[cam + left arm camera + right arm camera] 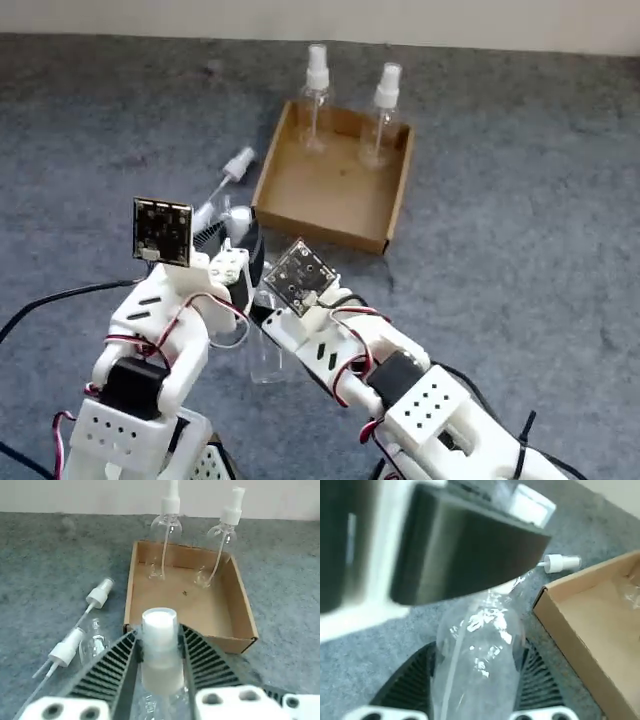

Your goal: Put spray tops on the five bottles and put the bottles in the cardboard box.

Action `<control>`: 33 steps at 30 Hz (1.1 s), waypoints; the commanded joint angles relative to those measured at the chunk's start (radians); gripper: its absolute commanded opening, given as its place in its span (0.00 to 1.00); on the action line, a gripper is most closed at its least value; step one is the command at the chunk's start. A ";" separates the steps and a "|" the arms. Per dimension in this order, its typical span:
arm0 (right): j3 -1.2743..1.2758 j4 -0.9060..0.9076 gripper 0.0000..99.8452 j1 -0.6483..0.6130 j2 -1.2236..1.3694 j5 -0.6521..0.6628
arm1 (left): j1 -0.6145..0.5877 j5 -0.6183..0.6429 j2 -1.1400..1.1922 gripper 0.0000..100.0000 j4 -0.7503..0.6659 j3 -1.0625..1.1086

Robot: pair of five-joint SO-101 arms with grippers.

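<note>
- High view: my left gripper (234,252) and right gripper (262,305) meet just short of the box (330,228), above the clear bottle (266,358). Two capped bottles (316,100) stand against the box's far wall. The near half of its floor is bare, so I judge there is room to set more down.
- Left wrist view: my left jaws are clamped on a white spray top (160,650), held upright over the bottle's neck. The top looks hard and light, and its thin tube probably bends, so holding it by the collar seems right. Loose spray tops (99,594) and a lying bottle (94,642) rest on the tabletop (50,555) just outside the box's wall, where I could sweep them by accident.
- Right wrist view: my right jaws are clamped around the bottle's body. It looks thin-walled, light and slick. Too hard a squeeze would likely dent it, and too light a one may let it spin while the top is turned. The box's near wall is close, so the bottle must be lifted over that edge.
</note>
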 commanded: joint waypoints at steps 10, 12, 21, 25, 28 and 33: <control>0.030 -0.018 0.00 0.036 -0.177 0.003 | 0.027 -0.014 0.004 0.00 -0.002 0.021; 0.042 -0.018 0.00 0.056 -0.236 0.002 | 0.027 -0.014 0.004 0.00 -0.002 0.021; 0.068 -0.035 0.00 0.105 -0.305 -0.086 | 0.027 -0.014 0.002 0.04 -0.002 -0.022; 0.119 -0.145 0.00 0.105 -0.305 -0.091 | 0.027 -0.014 0.002 0.08 -0.002 -0.033; 0.133 -0.156 0.00 0.105 -0.305 -0.091 | 0.027 -0.029 0.002 0.06 -0.002 -0.035; 0.131 -0.154 0.00 0.105 -0.305 -0.091 | 0.025 -0.149 0.001 0.08 -0.002 -0.053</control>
